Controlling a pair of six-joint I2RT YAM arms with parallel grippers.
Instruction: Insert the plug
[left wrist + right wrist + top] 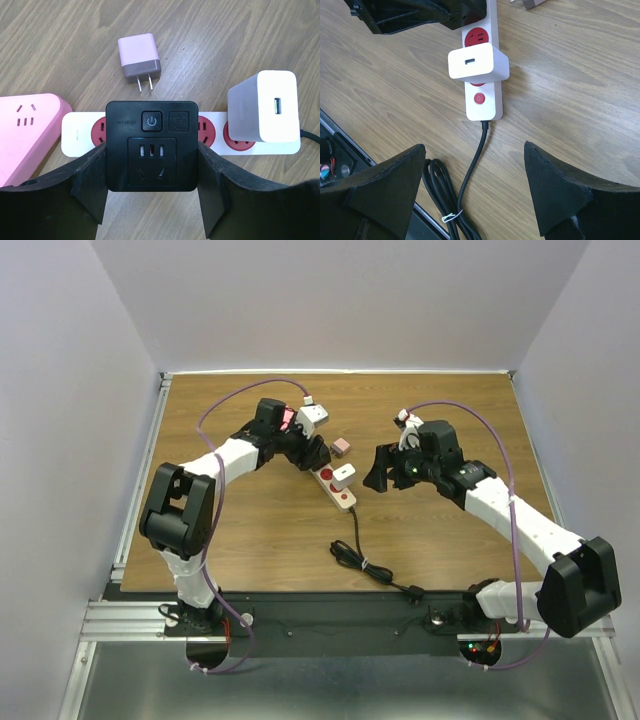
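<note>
While the right claw (474, 150) gapes empty, the left claw (151, 152) grips a square black plug (151, 135).

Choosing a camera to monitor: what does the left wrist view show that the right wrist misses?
Left wrist only: front face of the black square socket adapter, whole small pink charger lying loose, pink rounded power strip. Right wrist only: coiled black cable, round red power button. Both: white power strip with red sockets, white cube USB charger plugged into it.

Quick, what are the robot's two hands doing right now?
Left hand: closed on the black plug.
Right hand: open, holding nothing.
</note>
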